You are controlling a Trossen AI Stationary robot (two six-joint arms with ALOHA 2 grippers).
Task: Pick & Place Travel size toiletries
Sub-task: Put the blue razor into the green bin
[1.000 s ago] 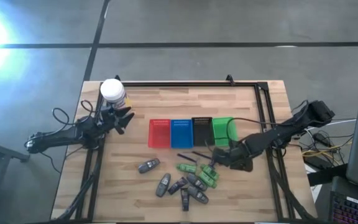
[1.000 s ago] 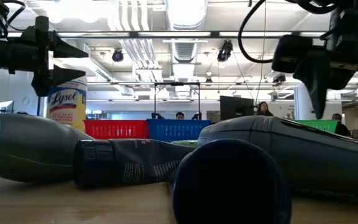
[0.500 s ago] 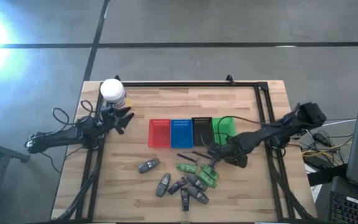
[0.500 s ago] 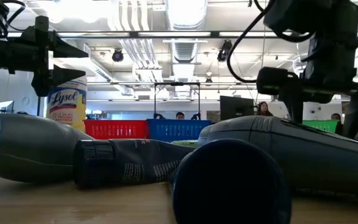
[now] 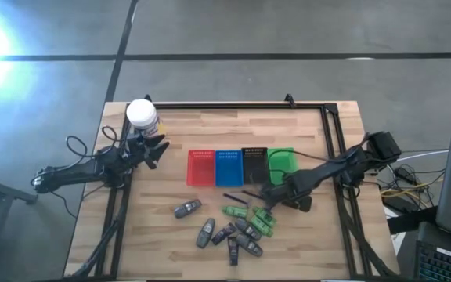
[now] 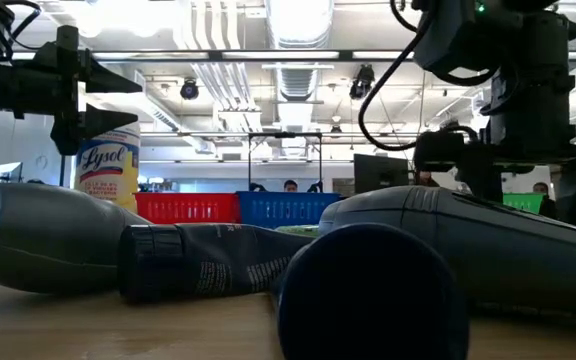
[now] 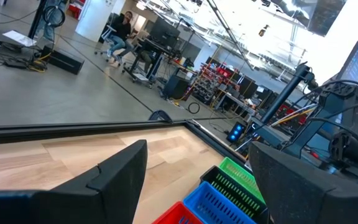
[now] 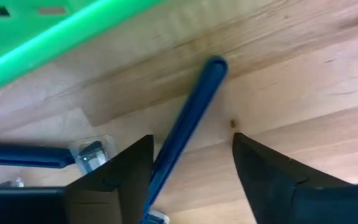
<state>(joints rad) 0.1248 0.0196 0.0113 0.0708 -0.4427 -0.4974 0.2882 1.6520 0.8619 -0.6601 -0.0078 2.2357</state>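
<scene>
The toiletries lie in a loose heap on the table's near middle: dark grey bottles (image 5: 205, 232), green bottles (image 5: 261, 221) and thin dark sticks (image 5: 249, 194). My right gripper (image 5: 270, 194) hangs low over the sticks, open. In the right wrist view (image 8: 191, 142) its fingers stand on either side of one stick (image 8: 188, 124), which lies flat on the wood, apart from both. A second stick (image 8: 23, 155) lies beside it. My left gripper (image 5: 153, 149) waits open near the table's left edge, beside the white-lidded jar (image 5: 142, 113).
Red (image 5: 200, 167), blue (image 5: 228, 166), black (image 5: 254, 163) and green (image 5: 282, 160) slotted trays stand in a row at mid-table, just beyond the right gripper. A black frame rail (image 5: 331, 133) runs round the table. Grey bottles (image 6: 468, 240) fill the low view's foreground.
My right gripper has moved a little toward the table's left and come down toward the sticks, with its arm drawing in over the table. The toiletries and the left arm have kept still.
</scene>
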